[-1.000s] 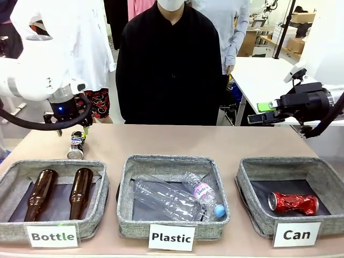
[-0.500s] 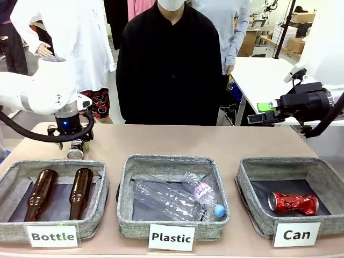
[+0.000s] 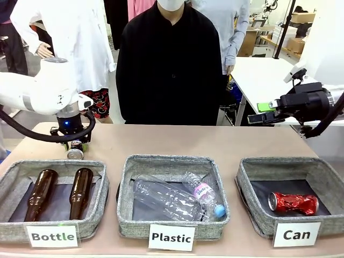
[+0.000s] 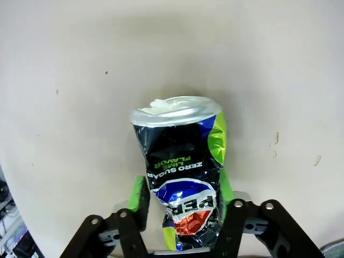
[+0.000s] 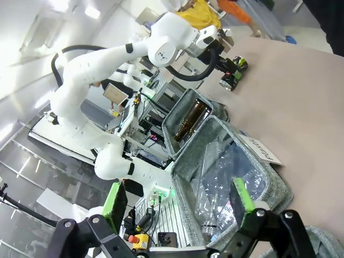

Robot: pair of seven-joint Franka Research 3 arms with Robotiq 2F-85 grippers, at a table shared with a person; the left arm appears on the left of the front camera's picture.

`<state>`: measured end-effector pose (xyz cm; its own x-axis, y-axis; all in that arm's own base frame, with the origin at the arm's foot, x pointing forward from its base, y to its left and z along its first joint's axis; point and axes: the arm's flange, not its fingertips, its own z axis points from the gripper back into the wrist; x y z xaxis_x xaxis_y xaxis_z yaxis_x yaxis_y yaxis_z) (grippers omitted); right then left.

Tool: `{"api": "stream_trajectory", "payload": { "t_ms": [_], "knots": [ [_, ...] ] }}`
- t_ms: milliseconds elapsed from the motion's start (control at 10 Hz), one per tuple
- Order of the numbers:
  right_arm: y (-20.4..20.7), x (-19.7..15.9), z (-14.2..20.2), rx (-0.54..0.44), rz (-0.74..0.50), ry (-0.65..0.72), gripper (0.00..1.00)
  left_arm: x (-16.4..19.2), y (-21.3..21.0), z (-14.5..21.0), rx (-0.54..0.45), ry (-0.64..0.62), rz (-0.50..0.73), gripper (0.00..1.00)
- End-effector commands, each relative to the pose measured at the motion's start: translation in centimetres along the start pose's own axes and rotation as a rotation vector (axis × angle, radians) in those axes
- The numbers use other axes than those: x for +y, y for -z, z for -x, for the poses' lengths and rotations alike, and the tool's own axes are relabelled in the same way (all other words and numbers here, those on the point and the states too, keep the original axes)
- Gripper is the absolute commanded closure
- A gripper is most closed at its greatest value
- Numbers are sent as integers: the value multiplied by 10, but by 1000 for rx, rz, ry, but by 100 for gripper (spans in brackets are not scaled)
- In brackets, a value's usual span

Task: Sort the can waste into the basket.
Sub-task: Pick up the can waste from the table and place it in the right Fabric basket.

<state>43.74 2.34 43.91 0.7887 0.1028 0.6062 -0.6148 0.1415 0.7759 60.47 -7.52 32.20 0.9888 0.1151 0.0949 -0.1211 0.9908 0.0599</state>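
My left end effector [image 4: 180,201] is pinching the dark can [image 4: 180,177] low on its crumpled end on the table [image 4: 80,80], so it could slip or twist out on lift.

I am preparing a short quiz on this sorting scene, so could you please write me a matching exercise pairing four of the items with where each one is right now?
Items:
1. red can
2. dark can
3. brown bottles
4. clear bottles

Places:
A. in the basket labelled Plastic
B. on the table top, between the left end effector's green pads
C. in the basket labelled Can
D. in the basket labelled Bottle

Pairs: 1-C, 2-B, 3-D, 4-A
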Motion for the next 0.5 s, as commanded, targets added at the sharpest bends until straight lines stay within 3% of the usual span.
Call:
{"api": "stream_trajectory", "payload": {
  "t_ms": [0,200,400],
  "knots": [
    [-2,3,-3,6,-3,-2,0,1,-3,1,-16,16,1,100],
    [-2,3,-3,6,-3,-2,0,1,-5,8,-37,34,-3,95],
    [-2,3,-3,6,-3,-2,0,4,-18,20,-60,44,26,100]
  ]
}}
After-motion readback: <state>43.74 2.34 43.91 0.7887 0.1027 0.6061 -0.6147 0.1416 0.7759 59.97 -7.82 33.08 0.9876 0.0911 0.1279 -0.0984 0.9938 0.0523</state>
